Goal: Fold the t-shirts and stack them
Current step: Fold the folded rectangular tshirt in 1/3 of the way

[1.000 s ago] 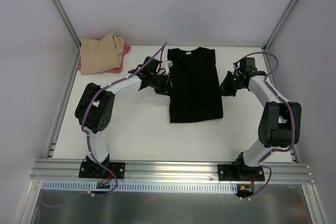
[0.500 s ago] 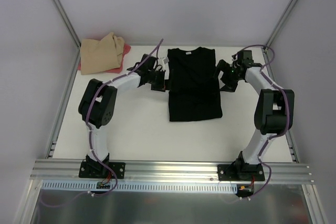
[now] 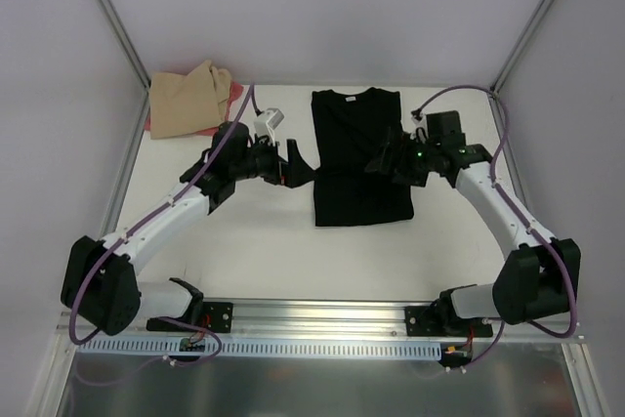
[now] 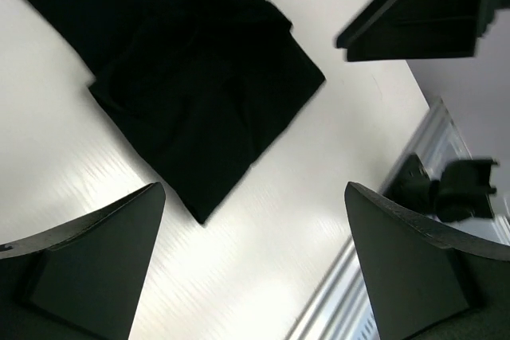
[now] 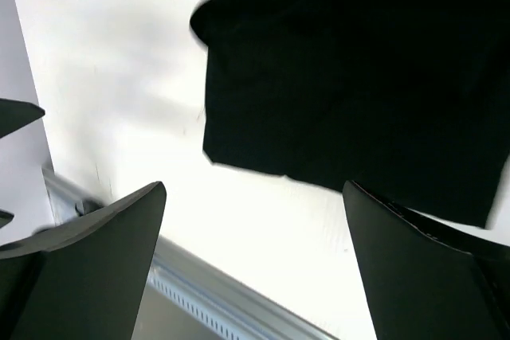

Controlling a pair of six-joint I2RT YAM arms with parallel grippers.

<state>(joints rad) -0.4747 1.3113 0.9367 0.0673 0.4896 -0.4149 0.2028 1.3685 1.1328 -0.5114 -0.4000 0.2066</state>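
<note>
black t-shirt point(image 3: 361, 158): sides folded in, flat | left gripper point(image 3: 296, 164) + right gripper point(image 3: 383, 158): wide open, empty, left at its left edge, right above it, likely for crosswise fold

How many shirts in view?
3: black shirt flat mid-table; tan shirt bunched in the far left corner; pink shirt under the tan one, mostly covered. More could be hidden beneath.

Ahead of my left gripper point(image 4: 253, 187) the black shirt point(image 4: 199, 93) runs past the wrist view's top edge; behind it, the tan shirt point(image 3: 186, 103) hides most of the pink-red one point(image 3: 235, 93).
</note>
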